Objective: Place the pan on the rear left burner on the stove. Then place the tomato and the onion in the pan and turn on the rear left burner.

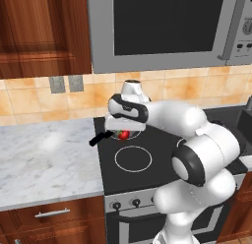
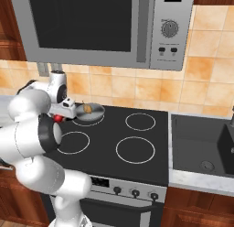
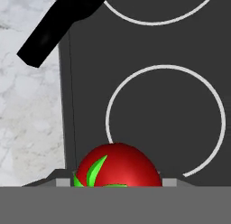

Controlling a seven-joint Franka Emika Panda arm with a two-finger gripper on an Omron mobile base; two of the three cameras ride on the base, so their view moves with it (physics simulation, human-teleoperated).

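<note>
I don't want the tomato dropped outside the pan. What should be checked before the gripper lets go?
1. Pan sits on the rear left burner: ok.
2. Onion lies in the pan: ok.
3. Tomato is held in the gripper: ok.
4. Tomato is over the pan's bowl: cannot tell; in the right base view it shows left of the pan, low beside the arm.
5. Pan handle is clear of the gripper: ok.
</note>
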